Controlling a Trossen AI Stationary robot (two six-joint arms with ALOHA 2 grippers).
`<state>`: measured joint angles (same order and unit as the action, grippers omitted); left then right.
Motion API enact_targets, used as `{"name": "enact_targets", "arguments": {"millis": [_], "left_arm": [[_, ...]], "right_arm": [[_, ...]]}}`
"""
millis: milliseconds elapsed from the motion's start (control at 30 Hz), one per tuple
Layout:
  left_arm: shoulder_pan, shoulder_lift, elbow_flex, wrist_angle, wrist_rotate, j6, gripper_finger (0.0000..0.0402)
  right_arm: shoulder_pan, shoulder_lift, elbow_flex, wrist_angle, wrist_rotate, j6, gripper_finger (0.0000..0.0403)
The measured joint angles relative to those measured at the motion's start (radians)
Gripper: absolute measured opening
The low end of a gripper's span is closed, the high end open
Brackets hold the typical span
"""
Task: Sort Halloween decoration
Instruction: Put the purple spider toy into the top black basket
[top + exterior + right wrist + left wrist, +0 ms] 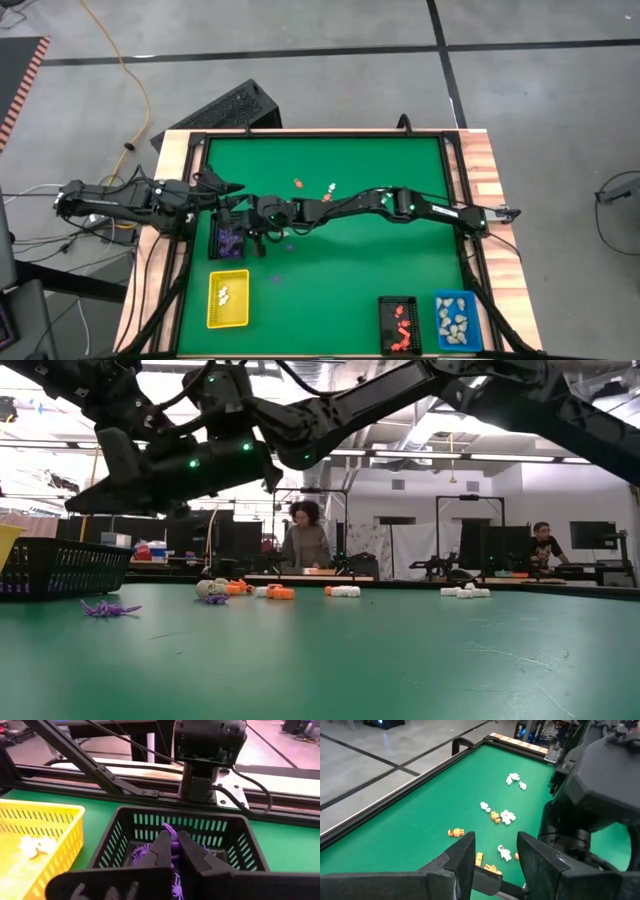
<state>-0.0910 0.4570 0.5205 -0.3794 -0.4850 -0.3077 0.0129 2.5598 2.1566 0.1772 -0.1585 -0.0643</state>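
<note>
Small Halloween figurines lie loose on the green mat: orange ones (pixel 298 183), white ones (pixel 507 816) and purple ones (pixel 110 608). A black tray (pixel 125 827) at the table's left holds purple figurines (pixel 142 852). My right gripper (pixel 171 836) reaches across the table and hovers over this tray (pixel 228 240), shut on a purple figurine. My left gripper (pixel 495 845) waits raised at the left edge, open, with nothing between its fingers. My right gripper pinches a purple figurine (pixel 170 829) between its two fingertips, and a bit of it sticks out past them. The fingers come from the table's right side, slanting slightly down. The figurine is lifted clear, over the inside of the black tray.
A yellow tray (pixel 228 298) with white figurines stands near the front left, beside the black tray. A black tray with red figurines (pixel 398 325) and a blue tray (pixel 456 320) with pale ones stand at the front right. People stand in the room behind the table.
</note>
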Motion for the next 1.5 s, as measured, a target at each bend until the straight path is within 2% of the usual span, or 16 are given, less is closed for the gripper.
{"name": "enact_targets", "arguments": {"millis": [133, 400, 533, 667, 900, 1100, 1200, 1333, 1433, 1500], "left_arm": [[0.0, 0.0, 0.0, 0.0, 0.0, 0.0, 0.0134], [0.0, 0.0, 0.0, 0.004, 0.0, 0.0, 0.0134], [0.0, 0.0, 0.0, 0.004, 0.0, 0.001, 0.0134], [0.0, -0.01, 0.0, 0.001, 0.001, 0.001, 0.0134], [0.0, -0.067, 0.0, -0.016, 0.002, 0.019, 0.0134], [0.0, -0.132, 0.0, -0.031, 0.002, 0.025, 0.0134], [0.0, -0.154, 0.0, -0.032, 0.002, 0.031, 0.0134], [0.0, -0.168, 0.0, -0.033, 0.005, 0.031, 0.0134], [0.0, -0.171, 0.0, -0.034, 0.005, 0.041, 0.0134], [0.0, -0.171, 0.0, -0.03, 0.005, 0.052, 0.0134]], "right_arm": [[0.0, 0.0, -0.003, -0.001, -0.002, -0.027, 0.0061], [0.001, 0.0, -0.005, -0.004, -0.002, -0.048, 0.0165], [0.0, -0.003, -0.005, -0.024, -0.002, -0.048, 0.0199], [0.004, -0.059, -0.006, -0.167, -0.034, -0.094, 0.0203], [0.014, -0.209, -0.005, -0.603, -0.135, -0.197, 0.0181], [0.007, -0.345, -0.029, -0.986, -0.112, -0.233, 0.0158], [0.0, -0.448, -0.146, -1.064, -0.061, -0.217, 0.0147], [-0.016, -0.66, -0.408, -1.027, 0.036, -0.173, 0.0132], [-0.028, -0.832, -0.646, -0.845, 0.088, -0.106, 0.0126], [-0.028, -0.912, -0.815, -0.608, 0.09, -0.059, 0.0125]]}}
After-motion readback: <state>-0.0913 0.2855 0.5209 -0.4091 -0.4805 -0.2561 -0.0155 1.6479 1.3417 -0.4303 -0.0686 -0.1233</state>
